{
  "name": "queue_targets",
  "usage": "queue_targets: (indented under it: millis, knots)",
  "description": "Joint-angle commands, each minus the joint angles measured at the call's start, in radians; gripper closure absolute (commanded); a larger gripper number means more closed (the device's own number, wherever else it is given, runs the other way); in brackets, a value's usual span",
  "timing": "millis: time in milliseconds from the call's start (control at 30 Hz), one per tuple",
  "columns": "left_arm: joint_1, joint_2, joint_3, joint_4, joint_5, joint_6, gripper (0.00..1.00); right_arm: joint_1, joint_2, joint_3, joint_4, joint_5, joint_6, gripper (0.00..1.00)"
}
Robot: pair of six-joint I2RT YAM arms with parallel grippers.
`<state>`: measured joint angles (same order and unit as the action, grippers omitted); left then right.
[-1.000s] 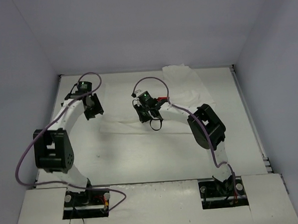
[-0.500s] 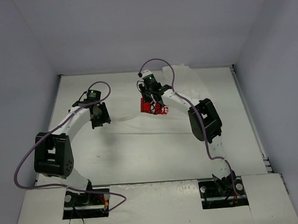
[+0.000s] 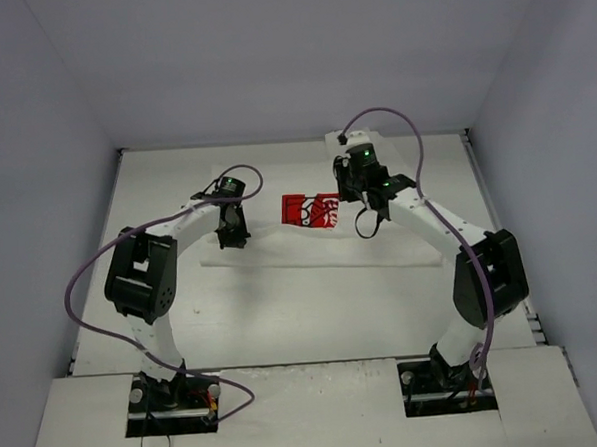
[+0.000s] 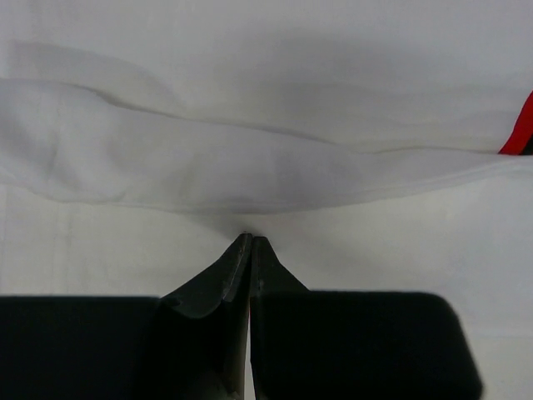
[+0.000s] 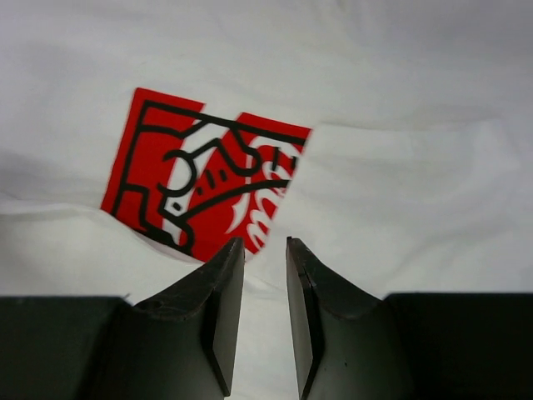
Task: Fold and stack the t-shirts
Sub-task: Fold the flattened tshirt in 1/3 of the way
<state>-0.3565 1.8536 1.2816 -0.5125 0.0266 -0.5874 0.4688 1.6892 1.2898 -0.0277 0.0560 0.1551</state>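
The rumpled white cotton t-shirt (image 3: 310, 246) is lying near the table's (image 3: 284, 319) far edge (red square print (image 3: 311, 210) showing), the left gripper (image 4: 248, 240) pressing fully together at a soft fold, the right gripper (image 5: 265, 243) hovering narrowly parted.

Two matching manipulators. The left arm (image 3: 181, 223) and the right arm (image 3: 431, 220) are built of white tubular links joined by blocky black joint housings (image 3: 139, 279). A thin purple cable (image 3: 70, 296) runs in loose loops outside each arm. Small green lights (image 3: 228, 181) glow on the black wrist units. Each arm rises from a dark base recess (image 3: 173, 415) with round silver screws and a fleck of red wiring. The left gripper (image 4: 250, 250) and the right gripper (image 5: 265, 250) carry matte black, wedge-shaped fingers (image 5: 218, 308) tapering to narrow tips.
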Motion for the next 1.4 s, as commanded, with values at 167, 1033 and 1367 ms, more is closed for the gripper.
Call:
queue_targets:
  millis: [167,1033,1367]
  knots:
    - [0.015,0.118,0.209,0.019,-0.135,0.093,1.0,-0.06,-0.177,-0.147,0.031,0.045,0.017,0.75]
    - [0.093,0.037,0.072,-0.037,-0.183,0.062,0.77,-0.275,-0.096,-0.297,-0.026,0.096,0.163,0.44]
    - [0.162,-0.005,-0.118,-0.051,-0.119,-0.028,0.78,-0.382,-0.035,-0.432,-0.037,0.06,0.319,0.45]
